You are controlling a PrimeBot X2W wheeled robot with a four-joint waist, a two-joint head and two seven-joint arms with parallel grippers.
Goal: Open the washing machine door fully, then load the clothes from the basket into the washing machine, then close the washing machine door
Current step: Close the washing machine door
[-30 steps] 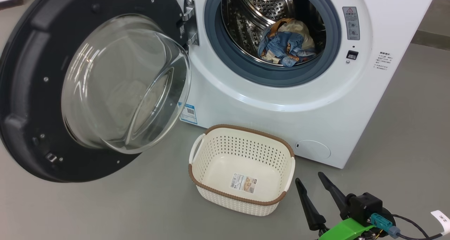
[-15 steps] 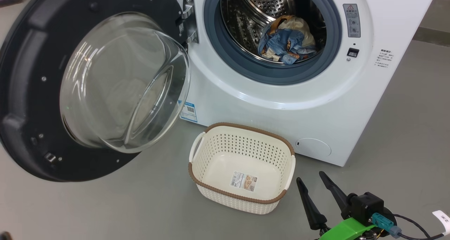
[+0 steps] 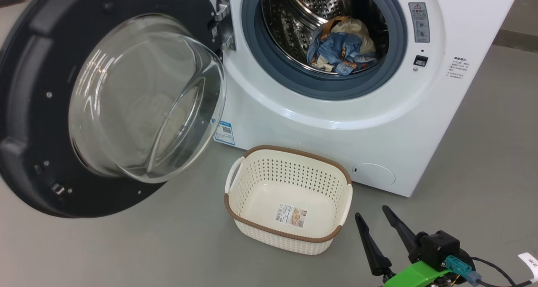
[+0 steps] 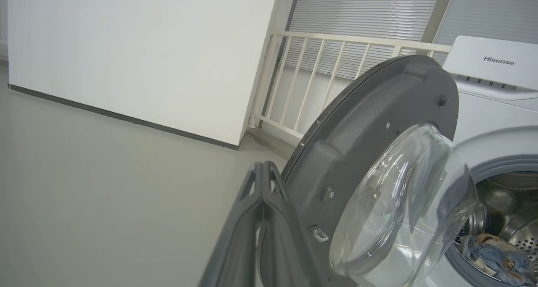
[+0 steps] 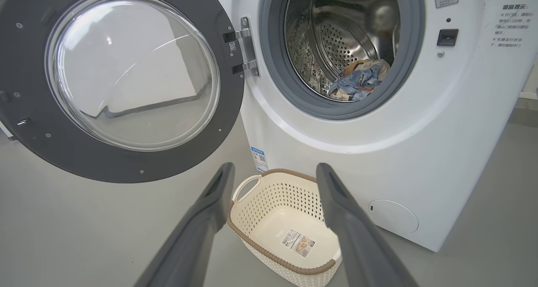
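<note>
1. Shifting a little is all the head view has done. Against the picture a second earlier, the whole scene sits slightly higher, so the camera moved. The door, basket and laundry keep their places relative to one another. I judge that loading is finished and only closing the door remains.
2. At the far left, the washing machine door (image 3: 25,110) stands swung wide open. Its glass bowl (image 3: 143,98) bulges toward the near side.
3. In the left wrist view, the left gripper (image 4: 262,171) has its fingers pressed together with nothing between them. It sits just beside the door's outer edge, and I cannot tell whether it touches.
4. Right of the door, the washing machine (image 3: 336,123) shows its steel drum (image 3: 302,9). The clothes (image 3: 340,47) lie bunched inside on the drum's lower side.
5. The basket (image 3: 294,149) sits on the floor (image 3: 126,245) near the machine's front. It holds nothing but its label sticker (image 3: 291,216).
6. At the near right, the right gripper (image 3: 370,213) has its fingers spread wide and empty. It is just right of the basket and not touching it.
</note>
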